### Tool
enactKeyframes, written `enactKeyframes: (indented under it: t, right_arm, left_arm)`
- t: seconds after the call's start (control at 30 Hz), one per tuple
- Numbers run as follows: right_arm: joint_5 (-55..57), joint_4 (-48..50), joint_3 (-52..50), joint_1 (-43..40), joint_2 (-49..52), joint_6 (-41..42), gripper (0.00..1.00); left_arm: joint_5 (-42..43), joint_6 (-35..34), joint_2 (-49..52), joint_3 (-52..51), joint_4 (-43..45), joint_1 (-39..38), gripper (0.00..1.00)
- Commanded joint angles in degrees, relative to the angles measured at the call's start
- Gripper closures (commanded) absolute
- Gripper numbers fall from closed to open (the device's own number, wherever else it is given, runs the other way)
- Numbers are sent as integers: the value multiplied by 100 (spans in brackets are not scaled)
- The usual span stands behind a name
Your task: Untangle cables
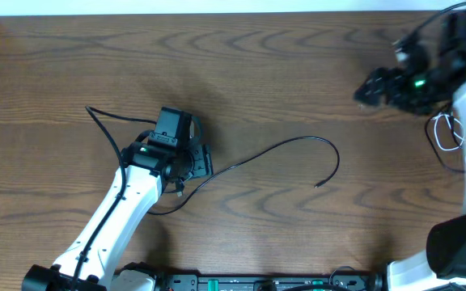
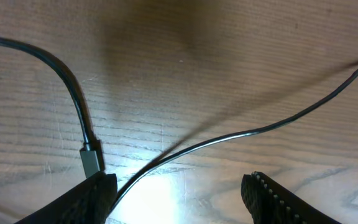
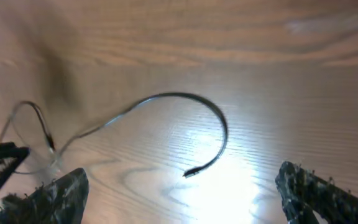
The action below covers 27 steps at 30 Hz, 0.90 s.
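Note:
The black cable [image 1: 285,144] lies on the table in a long curve, its free plug end [image 1: 315,184] to the right. My left gripper [image 1: 189,166] hangs open low over its left part. In the left wrist view the cable [image 2: 260,129] runs between the open fingers [image 2: 179,199], next to a small plug [image 2: 91,157] by the left finger. My right gripper [image 1: 367,87] is open and empty at the far right, well above the table. Its view shows the cable's arc [image 3: 166,96] and plug end [image 3: 189,173] between its fingers [image 3: 179,196]. The white cable [image 1: 447,133] is looped at the right edge beside the right arm.
The table [image 1: 281,48] is brown wood. The arm bases and a black rail [image 1: 257,283] line the front edge. A thicker black arm wire runs along the white left arm [image 1: 112,214].

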Motion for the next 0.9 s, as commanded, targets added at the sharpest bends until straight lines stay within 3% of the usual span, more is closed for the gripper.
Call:
enactKeyframes:
  t: [0.0,0.13,0.3,0.77,0.87]
  right_arm:
    - [83,326,-675,398,-68,540,7]
    - [-535,879,-1331,890,-68,892,8]
    - [-619,1740,-1947,1759,-68,1641,9]
    - [833,3755,-2787,4030,87,4612,6]
    - [1025,3910,-2828,4295,164,5014,13]
  left_arm:
    - [7,516,-9,50,-31,-105,30]
    - [-525,758,-9,50,-197,-146,31]
    - [-1755,17,-11,50,-601,-146,30]
    - [-1786,-809,-11,50,-874,782,26]
    - [-1788,-809,-11,50,-914,881,26]
